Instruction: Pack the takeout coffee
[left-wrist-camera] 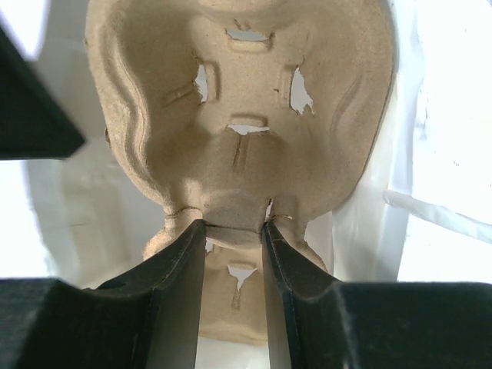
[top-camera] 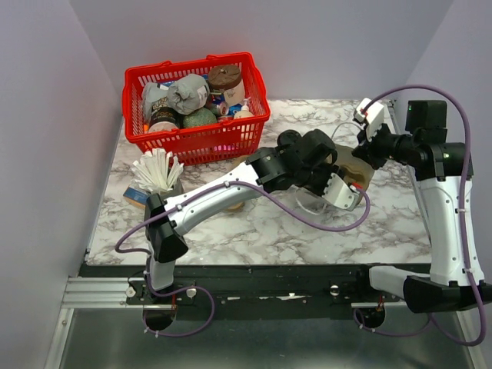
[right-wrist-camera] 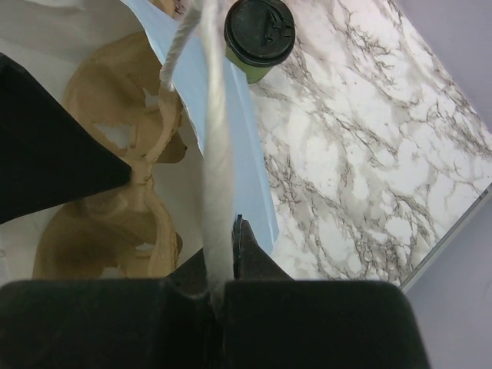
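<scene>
The takeout coffee [right-wrist-camera: 260,32], a green cup with a black lid, stands upright on the marble just outside the white paper bag [right-wrist-camera: 217,154]; its lid shows in the top view, just behind the left arm. My right gripper [right-wrist-camera: 223,250] is shut on the bag's rim, near its twine handle [right-wrist-camera: 181,46]. Inside the bag is the brown cardboard cup carrier [left-wrist-camera: 254,92], seen tilted in the right wrist view [right-wrist-camera: 115,100]. My left gripper [left-wrist-camera: 234,224] is shut on the carrier's narrow middle bridge, white bag wall on either side. From above, the left arm reaches across to the carrier [top-camera: 355,165] beside the right gripper [top-camera: 357,142].
A red basket [top-camera: 196,138] full of groceries stands at the back left. A metal cup of white stirrers [top-camera: 157,173] is in front of it, by the left arm. The marble table [top-camera: 307,238] ends at an edge right of the coffee [right-wrist-camera: 453,223].
</scene>
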You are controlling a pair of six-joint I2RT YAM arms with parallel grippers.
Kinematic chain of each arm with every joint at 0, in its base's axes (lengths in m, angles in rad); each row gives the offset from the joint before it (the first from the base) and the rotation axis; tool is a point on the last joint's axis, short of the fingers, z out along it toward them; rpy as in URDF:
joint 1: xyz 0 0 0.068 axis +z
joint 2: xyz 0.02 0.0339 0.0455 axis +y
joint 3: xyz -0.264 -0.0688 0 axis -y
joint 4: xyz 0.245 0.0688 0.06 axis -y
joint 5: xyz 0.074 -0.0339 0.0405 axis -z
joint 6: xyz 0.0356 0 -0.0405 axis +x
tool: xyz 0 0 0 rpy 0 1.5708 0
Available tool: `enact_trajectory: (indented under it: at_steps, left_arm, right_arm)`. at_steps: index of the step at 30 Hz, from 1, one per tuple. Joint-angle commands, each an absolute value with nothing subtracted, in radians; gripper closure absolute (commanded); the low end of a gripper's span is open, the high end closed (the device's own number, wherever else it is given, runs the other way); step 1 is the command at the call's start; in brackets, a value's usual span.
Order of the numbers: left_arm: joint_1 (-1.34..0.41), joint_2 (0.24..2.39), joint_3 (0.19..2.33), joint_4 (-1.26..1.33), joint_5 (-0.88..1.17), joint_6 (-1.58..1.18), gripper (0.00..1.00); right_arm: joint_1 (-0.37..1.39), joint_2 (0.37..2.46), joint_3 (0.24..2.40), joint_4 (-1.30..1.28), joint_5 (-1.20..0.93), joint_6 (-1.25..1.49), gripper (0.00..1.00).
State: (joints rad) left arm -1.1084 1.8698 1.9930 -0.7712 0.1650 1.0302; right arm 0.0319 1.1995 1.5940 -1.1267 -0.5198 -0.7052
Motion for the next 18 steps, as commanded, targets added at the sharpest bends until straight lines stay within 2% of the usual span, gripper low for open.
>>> enact_trajectory:
  at_steps: [1, 18]
  left_arm:
    - [-1.115, 1.896, 2.040, -0.864, 0.097, 1.086, 1.00]
    - [-1.117, 1.914, 2.039, -0.825, 0.008, 1.051, 1.00]
  right_arm:
    - [0.044, 1.209, 1.649, -1.177, -0.514, -0.686, 0.99]
    - [0.063, 1.189, 1.595, -1.206, -0.509, -0.707, 1.00]
